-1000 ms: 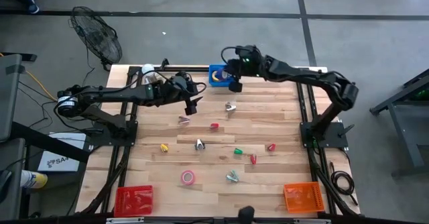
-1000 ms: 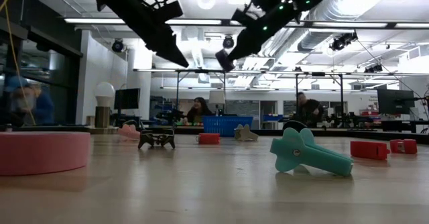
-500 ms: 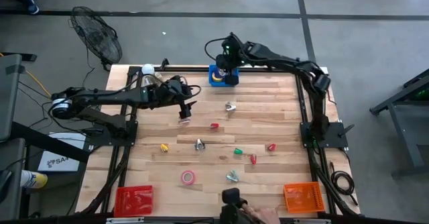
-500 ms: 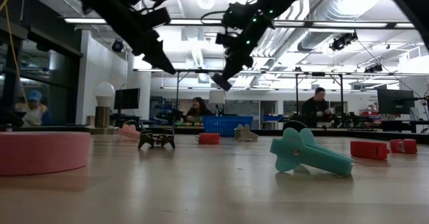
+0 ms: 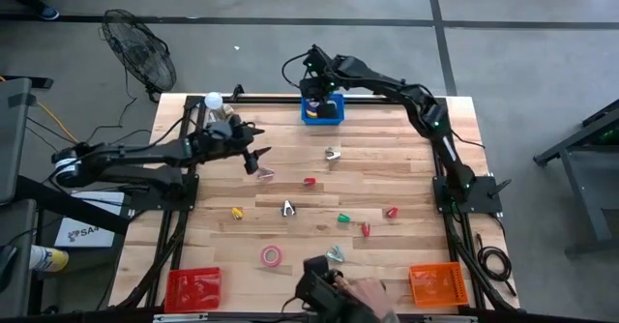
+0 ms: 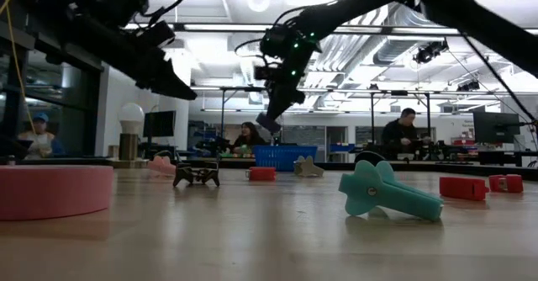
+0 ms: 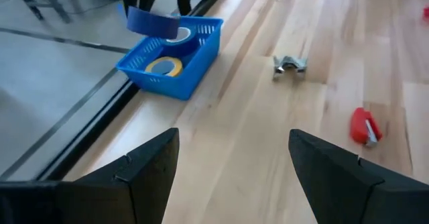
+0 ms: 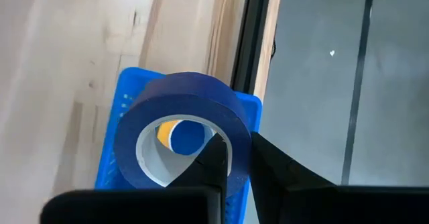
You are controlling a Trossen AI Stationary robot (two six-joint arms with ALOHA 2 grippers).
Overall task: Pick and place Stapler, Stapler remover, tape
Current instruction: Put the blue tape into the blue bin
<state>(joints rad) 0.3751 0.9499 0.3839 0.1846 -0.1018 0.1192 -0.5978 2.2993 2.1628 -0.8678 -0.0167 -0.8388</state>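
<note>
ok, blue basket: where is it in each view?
High: blue basket at the table's far edge, centre, under the right gripper.
Low: far across the table, centre.
Left wrist: upper left, yellow tape inside.
Right wrist: behind the blue tape held in the right fingers.
Shared landmark: the blue tape hanging over the basket.

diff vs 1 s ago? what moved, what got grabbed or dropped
The right gripper, shut on a blue tape roll, came down and now hangs over the blue basket; roll not released. The left gripper, open and empty, pulled back toward its own side. A person's hand came in at the near edge. The pink roll and other small items stayed put.
</note>
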